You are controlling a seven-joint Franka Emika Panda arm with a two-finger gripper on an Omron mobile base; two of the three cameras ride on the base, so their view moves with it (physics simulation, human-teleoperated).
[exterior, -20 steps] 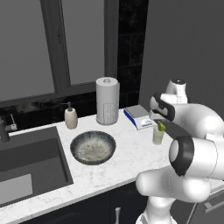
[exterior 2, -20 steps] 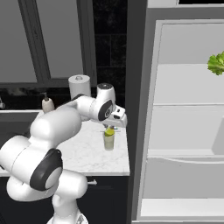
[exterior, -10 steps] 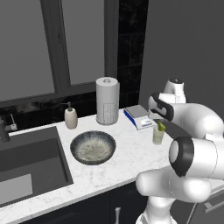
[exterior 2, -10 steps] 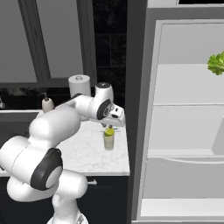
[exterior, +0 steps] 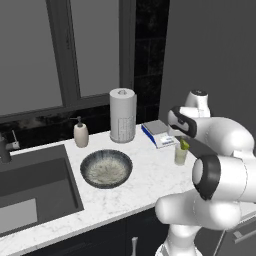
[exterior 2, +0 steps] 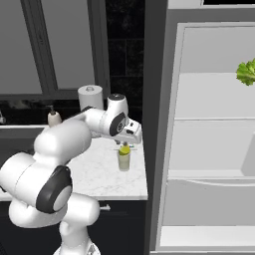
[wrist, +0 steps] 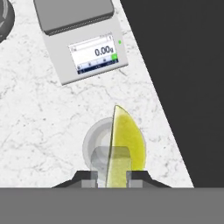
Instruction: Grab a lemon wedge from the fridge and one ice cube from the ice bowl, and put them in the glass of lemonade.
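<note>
Now the gripper [wrist: 111, 175], low in the centre of the hand view, is open and empty, with the lemon wedge [wrist: 124, 142] already in the glass of lemonade [wrist: 105, 146] (nothing has shifted this last second), so moving away to fetch the ice cube should come next.

White, grey-veined marble table [exterior: 150, 182]; yellow-green lemon wedge [wrist: 124, 140]; pale yellow glass of lemonade [exterior 2: 124, 160]; dark speckled ice bowl [exterior: 106, 169]; frilly green leafy vegetable [exterior 2: 246, 73]; beige soap dispenser [exterior: 81, 134].
</note>
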